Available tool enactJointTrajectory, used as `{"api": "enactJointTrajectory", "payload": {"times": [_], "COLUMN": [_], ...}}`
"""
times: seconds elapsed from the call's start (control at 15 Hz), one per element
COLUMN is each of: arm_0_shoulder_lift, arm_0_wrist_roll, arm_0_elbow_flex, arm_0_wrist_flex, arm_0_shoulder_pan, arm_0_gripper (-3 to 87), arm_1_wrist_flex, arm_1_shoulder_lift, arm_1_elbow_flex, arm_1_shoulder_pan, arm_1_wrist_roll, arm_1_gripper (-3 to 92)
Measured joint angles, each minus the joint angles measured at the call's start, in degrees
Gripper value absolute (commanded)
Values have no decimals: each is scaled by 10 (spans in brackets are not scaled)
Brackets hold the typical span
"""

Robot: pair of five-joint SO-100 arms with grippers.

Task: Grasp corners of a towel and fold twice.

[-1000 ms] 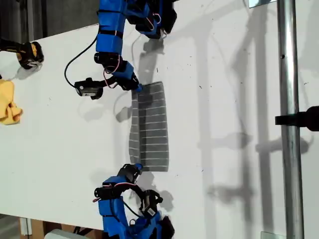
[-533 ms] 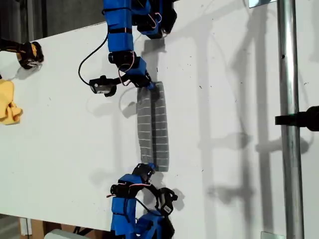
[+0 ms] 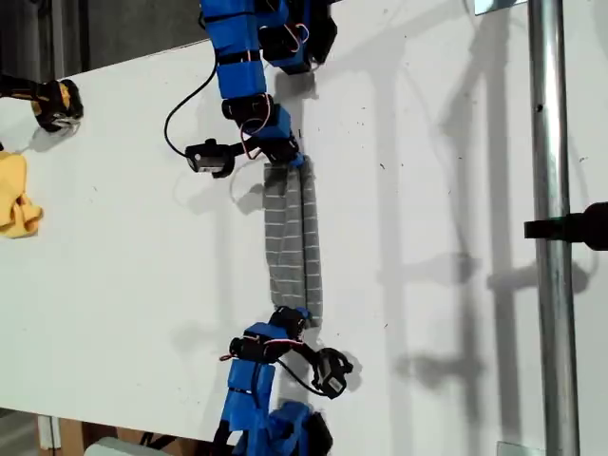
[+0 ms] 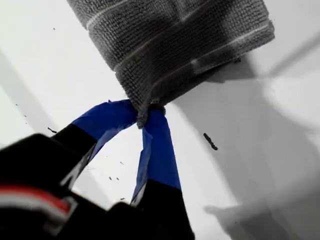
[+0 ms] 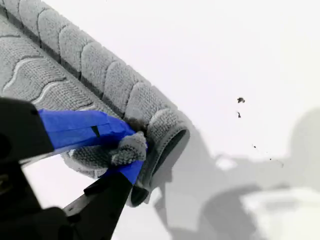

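Both arms have been carrying the towel point(image 3: 293, 237) toward the exterior view's right; each claw point(image 4: 145, 119) point(image 5: 131, 150) is pinching a corner.

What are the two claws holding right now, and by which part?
Both hold the towel. My first claw pinches one corner, and my second claw pinches a bunched corner at the opposite end.
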Motion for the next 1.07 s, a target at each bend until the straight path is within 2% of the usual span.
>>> {"api": "enactJointTrajectory", "payload": {"times": [0.33,0.47,0.6,0.67,0.8,1.07], "arm_0_shoulder_lift": [-38,-51,-55,-55,-55,14], "arm_0_wrist_roll": [-28,-40,-45,-44,-26,15], "arm_0_elbow_flex": [-4,-28,-58,-80,-145,-209], "arm_0_wrist_flex": [4,6,17,39,107,232], "arm_0_shoulder_pan": [22,36,40,40,40,40], "arm_0_gripper": [-1,73,212,271,329,332], "arm_1_wrist_flex": [-17,-15,-1,21,59,102], "arm_1_shoulder_lift": [-35,-40,-21,14,87,153], "arm_1_elbow_flex": [4,4,4,4,4,4], "arm_1_shoulder_pan": [-15,-25,-25,-23,-12,-6], "arm_1_wrist_roll": [8,11,13,13,13,13], "arm_1_gripper": [-2,29,114,128,156,208]}}
